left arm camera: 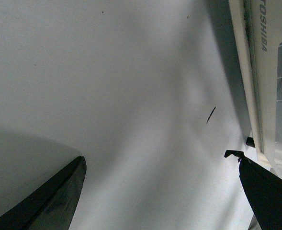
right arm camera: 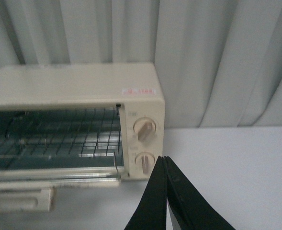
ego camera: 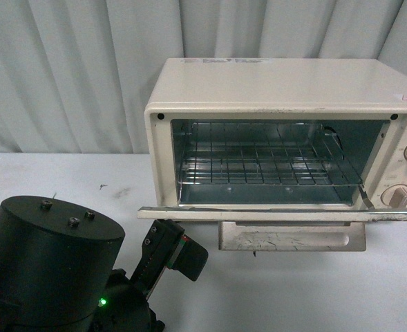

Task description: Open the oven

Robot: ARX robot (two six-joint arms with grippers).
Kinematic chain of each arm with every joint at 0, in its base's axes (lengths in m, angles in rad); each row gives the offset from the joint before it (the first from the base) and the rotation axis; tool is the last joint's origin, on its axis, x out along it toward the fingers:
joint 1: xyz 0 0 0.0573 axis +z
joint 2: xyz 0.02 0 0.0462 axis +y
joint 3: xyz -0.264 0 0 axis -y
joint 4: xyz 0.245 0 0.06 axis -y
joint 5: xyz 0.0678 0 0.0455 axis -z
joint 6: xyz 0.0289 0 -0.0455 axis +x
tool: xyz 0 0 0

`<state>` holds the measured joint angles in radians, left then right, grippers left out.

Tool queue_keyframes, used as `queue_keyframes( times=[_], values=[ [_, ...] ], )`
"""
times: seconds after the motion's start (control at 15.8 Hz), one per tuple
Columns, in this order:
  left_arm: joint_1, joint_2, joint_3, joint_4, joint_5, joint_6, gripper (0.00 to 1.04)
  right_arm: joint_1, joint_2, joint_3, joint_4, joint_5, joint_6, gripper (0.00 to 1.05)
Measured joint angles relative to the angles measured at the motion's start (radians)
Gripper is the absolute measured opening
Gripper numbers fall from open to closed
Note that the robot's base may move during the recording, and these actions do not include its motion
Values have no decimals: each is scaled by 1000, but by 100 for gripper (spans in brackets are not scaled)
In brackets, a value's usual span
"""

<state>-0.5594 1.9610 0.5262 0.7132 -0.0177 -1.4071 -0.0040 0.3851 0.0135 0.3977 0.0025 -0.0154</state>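
We see the oven (ego camera: 272,90) on the desk (ego camera: 65,180), right of centre, door (ego camera: 279,214) lying flat, rack (ego camera: 265,162) exposed, so the task looks done. Left gripper (left arm camera: 156,158) is spread wide & empty beside the door; right gripper (right arm camera: 163,163) is pinched closed on nothing.

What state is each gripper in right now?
Left gripper: open, holding nothing.
Right gripper: closed, holding nothing.
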Motion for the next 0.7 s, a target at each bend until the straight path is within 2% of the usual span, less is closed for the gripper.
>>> queue_keyframes(
  times=[0.19,0.51,0.63,0.7],
  values=[
    [0,0,0,0,0,0,98,0,-126,-3,-138,0,0,2],
    [0,0,0,0,0,0,98,0,-220,-3,-232,0,0,2],
    [0,0,0,0,2,0,98,0,-360,-3,-407,-2,0,2],
    [0,0,0,-1,-2,0,98,0,-381,2,-389,-2,0,2]
  ],
)
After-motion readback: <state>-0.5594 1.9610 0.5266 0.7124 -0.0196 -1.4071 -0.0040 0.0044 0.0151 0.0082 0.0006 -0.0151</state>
